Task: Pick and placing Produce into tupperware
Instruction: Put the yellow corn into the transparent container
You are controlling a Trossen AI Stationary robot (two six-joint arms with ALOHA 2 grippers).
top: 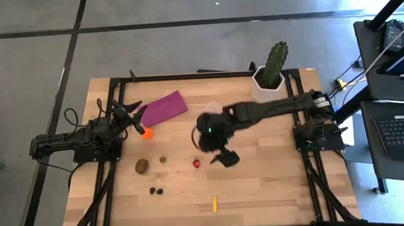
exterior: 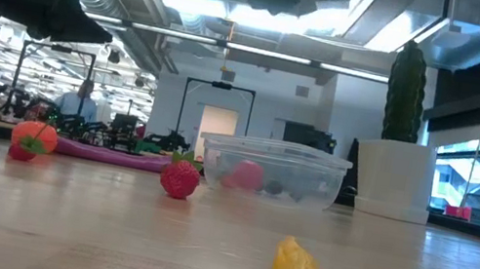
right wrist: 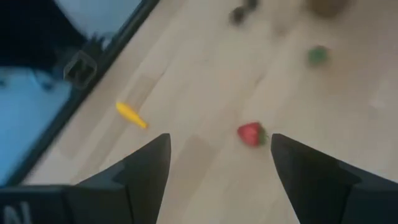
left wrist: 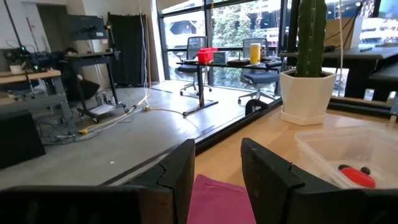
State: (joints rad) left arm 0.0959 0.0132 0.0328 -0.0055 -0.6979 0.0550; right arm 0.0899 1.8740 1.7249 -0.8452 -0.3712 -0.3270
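The clear tupperware point(exterior: 273, 171) stands mid-table with a red piece point(left wrist: 357, 176) and dark bits inside; in the high view my right arm covers most of it. On the wood lie a red strawberry point(top: 196, 163), a brown kiwi point(top: 142, 165), a small green piece point(top: 163, 158), dark berries point(top: 155, 191), a yellow piece point(top: 214, 203) and an orange ball point(top: 147, 133). My right gripper point(top: 223, 156) hangs open above the table, tipped down, with the strawberry point(right wrist: 250, 134) below and between its fingers, untouched. My left gripper point(left wrist: 216, 171) rests open at the left, over the purple cloth point(top: 164, 107).
A green cactus in a white pot point(top: 271, 76) stands at the far right of the table, behind the tupperware. The black frame rails point(top: 114, 176) run along both sides. Bare wood lies toward the near edge around the yellow piece.
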